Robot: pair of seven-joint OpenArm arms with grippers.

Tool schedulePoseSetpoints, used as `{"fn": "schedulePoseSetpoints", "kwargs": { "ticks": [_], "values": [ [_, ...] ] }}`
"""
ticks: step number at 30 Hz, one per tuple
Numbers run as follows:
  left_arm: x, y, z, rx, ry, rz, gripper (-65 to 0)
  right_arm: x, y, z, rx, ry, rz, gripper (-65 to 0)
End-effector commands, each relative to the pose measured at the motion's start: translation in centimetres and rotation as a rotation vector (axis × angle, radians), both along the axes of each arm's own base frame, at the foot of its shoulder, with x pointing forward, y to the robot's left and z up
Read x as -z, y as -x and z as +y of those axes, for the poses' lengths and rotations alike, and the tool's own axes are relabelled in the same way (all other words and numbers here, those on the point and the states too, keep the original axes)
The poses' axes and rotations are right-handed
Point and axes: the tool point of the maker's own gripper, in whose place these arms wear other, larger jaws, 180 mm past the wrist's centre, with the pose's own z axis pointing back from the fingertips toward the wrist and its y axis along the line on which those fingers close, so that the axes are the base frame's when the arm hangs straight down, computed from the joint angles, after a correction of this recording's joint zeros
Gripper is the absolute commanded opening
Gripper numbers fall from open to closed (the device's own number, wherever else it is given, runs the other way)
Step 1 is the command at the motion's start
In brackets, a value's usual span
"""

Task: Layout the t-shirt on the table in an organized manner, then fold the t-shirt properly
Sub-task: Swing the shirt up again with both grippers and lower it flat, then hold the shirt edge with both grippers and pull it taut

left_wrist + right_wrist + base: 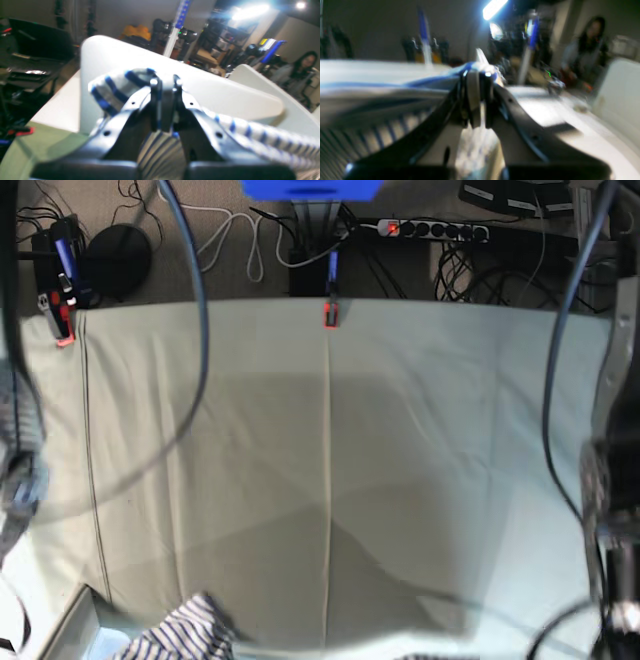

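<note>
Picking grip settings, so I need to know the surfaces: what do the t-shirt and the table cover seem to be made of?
The t-shirt: soft woven or knit cloth, matte, white with blue stripes; it bunches and drapes where the left gripper pinches it. The table: covered in plain pale grey-green fabric, matte, with faint creases and a seam line; what lies beneath is hidden.

Blurred wrist views, glaring overhead lamps

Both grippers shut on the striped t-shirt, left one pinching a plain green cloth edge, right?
Not quite. The left gripper is shut on the t-shirt itself: the left wrist view shows white cloth with blue stripes bunched at its tips, not plain green. The right gripper is likewise shut on striped cloth.
</note>
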Motion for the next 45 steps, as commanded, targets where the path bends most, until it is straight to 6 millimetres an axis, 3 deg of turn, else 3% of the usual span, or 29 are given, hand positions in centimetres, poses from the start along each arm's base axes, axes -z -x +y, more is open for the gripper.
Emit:
{"fn": "schedulePoseSetpoints", "kwargs": {
  "ticks": [1, 6, 7, 11, 17, 20, 26, 28, 31, 35, 41, 45],
  "values": [
    [-1.4, 0.8, -0.1, -0.001, -0.011, -0.056, -65.0, -0.9, 1.2, -0.2, 0.014, 0.015, -0.051, -65.0],
    [7.6, 3.8, -0.7, 0.016, -0.067, 0.036, -65.0, 10.8, 5.5, 1.7, -0.039, 0.001, 0.068, -65.0],
    [10.3, 4.7, -0.7, 0.021, -0.068, 0.073, -65.0, 13.1, 6.6, 2.3, -0.057, -0.015, 0.096, -65.0],
    [19.3, 9.1, 1.6, -0.017, -0.028, 0.211, -65.0, 21.1, 11.6, 4.4, -0.111, -0.079, 0.21, -65.0],
    [30.4, 17.0, 6.2, -0.128, 0.019, 0.43, -65.0, 30.4, 19.4, 6.7, -0.146, -0.174, 0.403, -65.0],
    [33.8, 21.3, 7.9, -0.186, 0.045, 0.507, -65.0, 33.4, 23.3, 6.5, -0.129, -0.191, 0.49, -65.0],
    [38.5, 27.9, 9.5, -0.275, 0.102, 0.628, -65.0, 36.2, 28.9, 4.3, -0.023, -0.237, 0.572, -65.0],
    [39.6, 29.6, 9.5, -0.289, 0.114, 0.661, -65.0, 37.0, 30.1, 5.2, -0.068, -0.237, 0.604, -65.0],
    [40.0, 30.8, 9.1, -0.291, 0.121, 0.676, -65.0, 38.2, 31.8, 7.6, -0.168, -0.248, 0.65, -65.0],
    [39.5, 31.7, 9.0, -0.286, 0.1, 0.675, -65.0, 39.6, 33.9, 9.1, -0.2, -0.283, 0.699, -65.0],
    [40.4, 33.3, 9.8, -0.313, 0.1, 0.709, -65.0, 40.2, 34.9, 9.0, -0.193, -0.289, 0.721, -65.0],
    [41.0, 34.3, 9.9, -0.316, 0.096, 0.735, -65.0, 40.0, 36.0, 7.0, -0.133, -0.283, 0.725, -65.0]
  ]
}}
